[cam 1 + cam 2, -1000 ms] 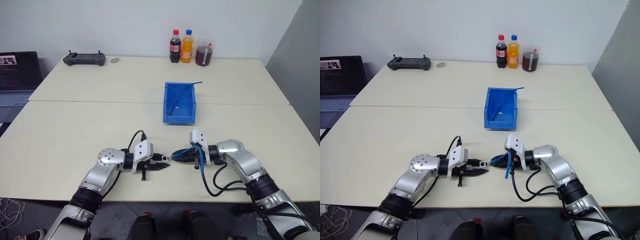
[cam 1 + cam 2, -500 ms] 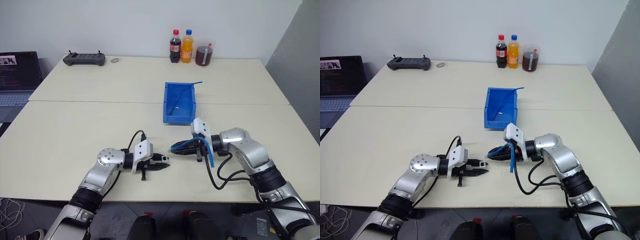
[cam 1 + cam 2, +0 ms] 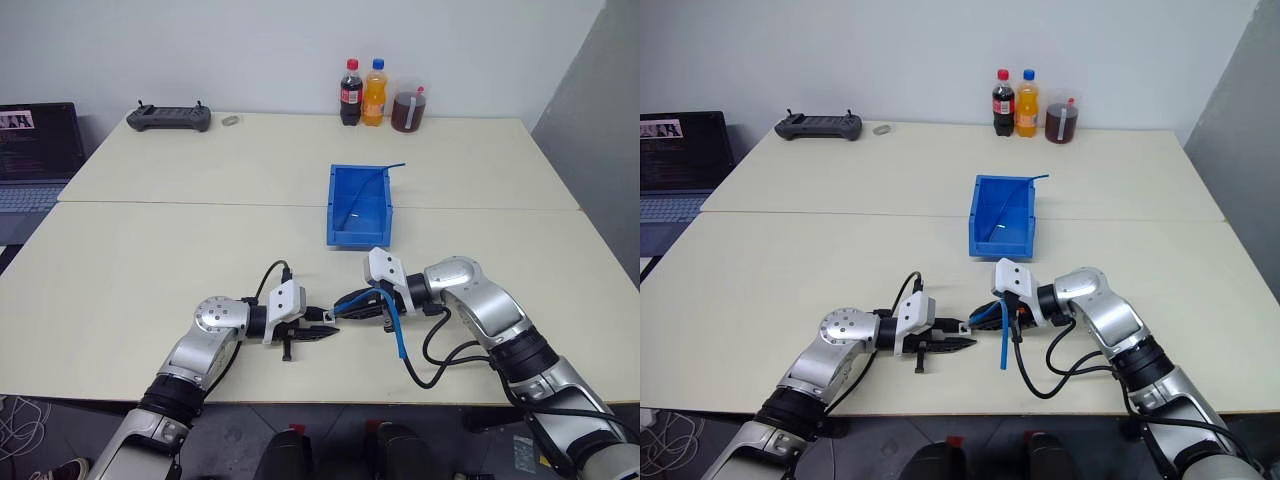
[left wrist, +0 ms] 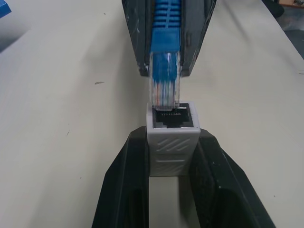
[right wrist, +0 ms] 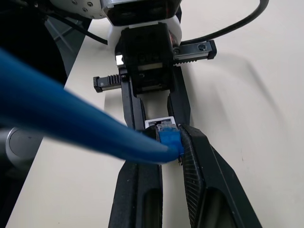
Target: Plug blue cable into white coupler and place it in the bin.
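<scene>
Left gripper [image 3: 322,331] clamps the white coupler [image 4: 172,137] between its fingers, socket facing the right gripper [image 3: 343,305], which is closed on the blue cable [image 3: 392,320] just behind its clear plug [image 4: 165,87]. Plug's long axis lines up with the coupler, tip at the socket mouth, touching or barely in, can't tell which; the rest of the cable arches over the right gripper and hangs down in front of it. Both sit on the near side of the bin [image 3: 358,238], apart from it, over the table [image 3: 150,260].
</scene>
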Controlling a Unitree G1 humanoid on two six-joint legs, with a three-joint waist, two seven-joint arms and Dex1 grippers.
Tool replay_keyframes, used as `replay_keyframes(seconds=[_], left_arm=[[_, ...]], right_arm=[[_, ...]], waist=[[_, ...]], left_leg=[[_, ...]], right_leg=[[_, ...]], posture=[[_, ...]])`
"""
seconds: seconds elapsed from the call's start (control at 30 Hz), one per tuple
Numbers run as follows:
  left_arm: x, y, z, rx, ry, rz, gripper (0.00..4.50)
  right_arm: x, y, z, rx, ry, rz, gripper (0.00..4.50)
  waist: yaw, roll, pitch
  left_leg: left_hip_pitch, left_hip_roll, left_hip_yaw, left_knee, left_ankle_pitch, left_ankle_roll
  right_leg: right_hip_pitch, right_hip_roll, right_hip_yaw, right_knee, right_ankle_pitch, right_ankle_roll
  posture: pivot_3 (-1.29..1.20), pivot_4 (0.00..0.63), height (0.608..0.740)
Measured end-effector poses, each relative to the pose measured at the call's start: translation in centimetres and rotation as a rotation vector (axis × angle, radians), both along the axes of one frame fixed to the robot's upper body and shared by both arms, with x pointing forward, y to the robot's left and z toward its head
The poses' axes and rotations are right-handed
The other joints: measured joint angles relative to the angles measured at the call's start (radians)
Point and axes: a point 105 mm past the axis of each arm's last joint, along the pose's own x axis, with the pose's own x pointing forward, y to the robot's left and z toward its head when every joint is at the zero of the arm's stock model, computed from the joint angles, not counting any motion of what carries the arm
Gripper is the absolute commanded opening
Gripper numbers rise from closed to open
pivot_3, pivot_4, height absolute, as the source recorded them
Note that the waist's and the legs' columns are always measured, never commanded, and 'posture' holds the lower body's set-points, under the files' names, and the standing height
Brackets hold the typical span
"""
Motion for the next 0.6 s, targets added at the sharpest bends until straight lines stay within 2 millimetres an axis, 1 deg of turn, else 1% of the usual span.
replay_keyframes(seconds=[0.2, 0.4, 0.6], left_arm=[[-0.02, 0.01, -0.03, -0.001, 0.001, 0.002, 0.78], [-0.02, 0.04, -0.05, -0.001, 0.001, 0.004, 0.78], [-0.07, 0.11, -0.06, -0.001, 0.0, 0.006, 0.78]], right_arm=[[-0.02, 0.04, 0.0, -0.019, -0.034, 0.018, 0.27], [-0.33, -0.07, -0.06, -0.027, -0.025, 0.047, 0.27], [-0.43, 0.63, -0.11, -0.023, -0.024, 0.061, 0.27]], waist=[[0.0, 0.0, 0.0], [0.0, 0.0, 0.0], [-0.001, 0.0, 0.0]], left_leg=[[0.0, 0.0, 0.0, 0.0, 0.0, 0.0], [0.0, 0.0, 0.0, 0.0, 0.0, 0.0], [0.0, 0.0, 0.0, 0.0, 0.0, 0.0]], right_leg=[[0.0, 0.0, 0.0, 0.0, 0.0, 0.0], [0.0, 0.0, 0.0, 0.0, 0.0, 0.0], [0.0, 0.0, 0.0, 0.0, 0.0, 0.0]], posture=[[0.0, 0.15, 0.74], [0.0, 0.15, 0.74], [0.0, 0.15, 0.74]])
